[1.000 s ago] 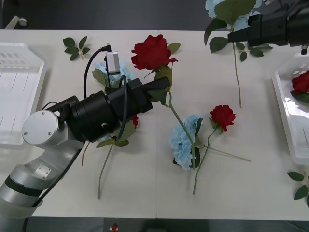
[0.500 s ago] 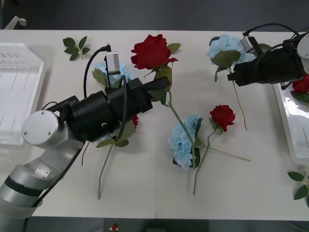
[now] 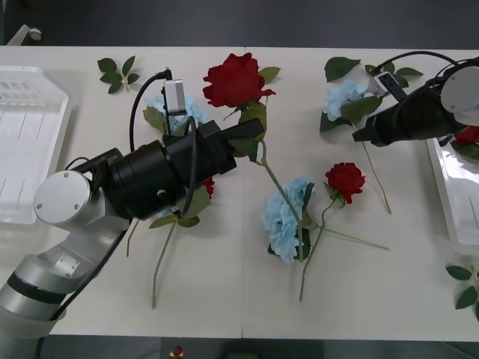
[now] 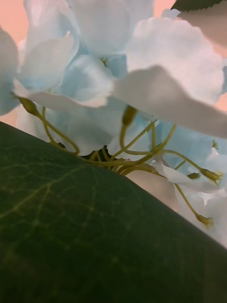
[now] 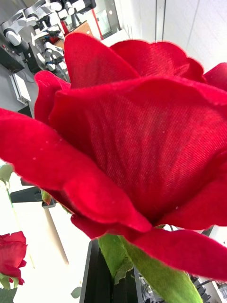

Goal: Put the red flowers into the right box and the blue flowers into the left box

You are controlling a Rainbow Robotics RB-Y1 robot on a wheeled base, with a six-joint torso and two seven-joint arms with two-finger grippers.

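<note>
Sorting barely begun: right box (image 3: 449,187) holds one rose (image 3: 468,133), left box (image 3: 30,149) bare; left gripper (image 3: 251,131) clamped on a rose (image 3: 236,81), right gripper (image 3: 359,137) at a hydrangea (image 3: 340,101), jaw state unclear; others on table (image 3: 224,299).

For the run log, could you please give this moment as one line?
left gripper: at large red rose stem | right gripper: at blue hydrangea, table's right | right box: one red rose inside

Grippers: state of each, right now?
Left gripper: closed on the stem of a red rose.
Right gripper: at a blue hydrangea on the table; open or closed cannot be told.
</note>
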